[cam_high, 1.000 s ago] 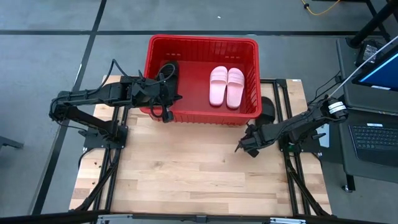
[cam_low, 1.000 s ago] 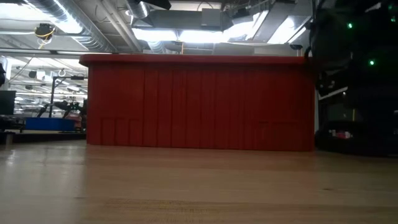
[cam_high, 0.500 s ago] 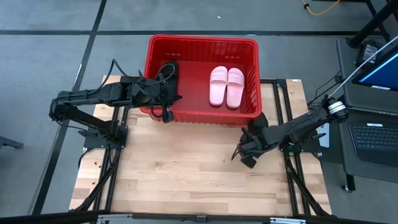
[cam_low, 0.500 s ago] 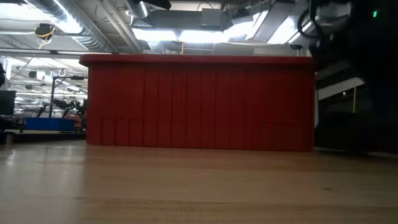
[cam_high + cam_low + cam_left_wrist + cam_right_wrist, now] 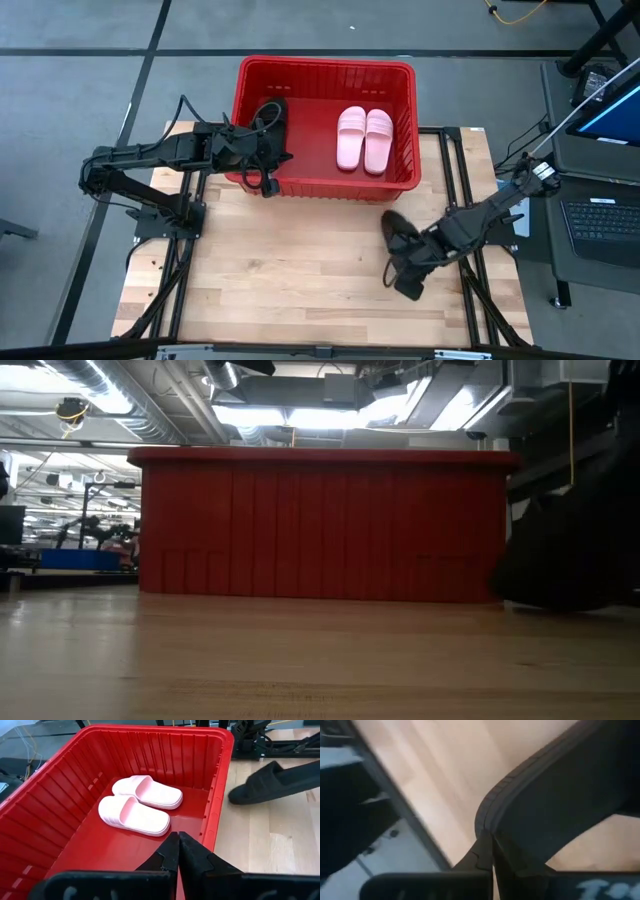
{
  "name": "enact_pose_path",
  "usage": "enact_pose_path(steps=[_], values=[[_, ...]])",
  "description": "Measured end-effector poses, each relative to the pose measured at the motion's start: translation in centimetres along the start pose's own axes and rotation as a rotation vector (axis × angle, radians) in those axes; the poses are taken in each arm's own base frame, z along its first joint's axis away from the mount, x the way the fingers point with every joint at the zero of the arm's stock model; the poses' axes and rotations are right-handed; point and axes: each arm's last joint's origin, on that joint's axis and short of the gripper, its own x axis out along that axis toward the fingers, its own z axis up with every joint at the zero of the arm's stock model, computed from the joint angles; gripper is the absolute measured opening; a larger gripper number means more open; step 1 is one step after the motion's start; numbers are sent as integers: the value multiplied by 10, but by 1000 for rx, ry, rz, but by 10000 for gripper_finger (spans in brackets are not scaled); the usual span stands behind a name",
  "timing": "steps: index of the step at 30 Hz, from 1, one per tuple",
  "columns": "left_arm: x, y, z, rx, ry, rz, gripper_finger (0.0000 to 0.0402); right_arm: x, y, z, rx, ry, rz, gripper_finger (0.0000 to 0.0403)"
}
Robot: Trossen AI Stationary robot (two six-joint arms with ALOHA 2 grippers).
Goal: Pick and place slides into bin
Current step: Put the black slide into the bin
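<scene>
The red bin [image 5: 325, 70] stands at the table's far side. Two pale pink slides [image 5: 364, 137] lie side by side on its floor, toward its right wall, and also show in the left wrist view [image 5: 139, 805]. One black slide [image 5: 272, 112] lies in the bin's left part. My left gripper [image 5: 176, 851] is shut and empty over the bin's near left part [image 5: 266, 165]. My right gripper [image 5: 405, 272] is shut on the other black slide [image 5: 398, 232] over the table's right half, in front of the bin. My right gripper pinches the black slide by a ribbed outer edge [image 5: 487, 817] between its two fingers. The slide stretches away from the fingers toward the bin, its free end [image 5: 240, 796] low over the wood. I cannot tell whether it is clear of the table.
Bare wood [image 5: 280, 270] lies in front of the bin, at the middle and left. The bin's front wall [image 5: 320, 530] fills the low view, with a dark mass [image 5: 570, 560] at its right. A laptop [image 5: 605, 215] and gear stand off the table's right edge.
My right gripper has gone from the bin's near right corner toward the table's near edge and a little left. The black slide has come with it, away from beside the bin's right wall and out over the open wood.
</scene>
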Motion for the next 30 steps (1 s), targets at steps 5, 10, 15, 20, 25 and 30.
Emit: enact_pose_path(steps=[5,10,15,20,25,30], values=[[0,0,0,48,0,0,2,-25,22,-10,-37,-116,81,1],[0,0,0,72,-1,0,1,-47,40,-14,-73,-284,174,1],[-1,-3,0,83,-4,-16,1,-58,52,-12,-114,-432,247,1],[-12,-6,2,113,-44,-36,1,-59,59,-13,-175,-543,255,1],[-36,-5,5,75,-131,-58,1,-62,66,-11,-240,-629,278,1],[-55,-4,5,-14,-181,-91,1,-65,70,-9,-332,-733,251,1]])
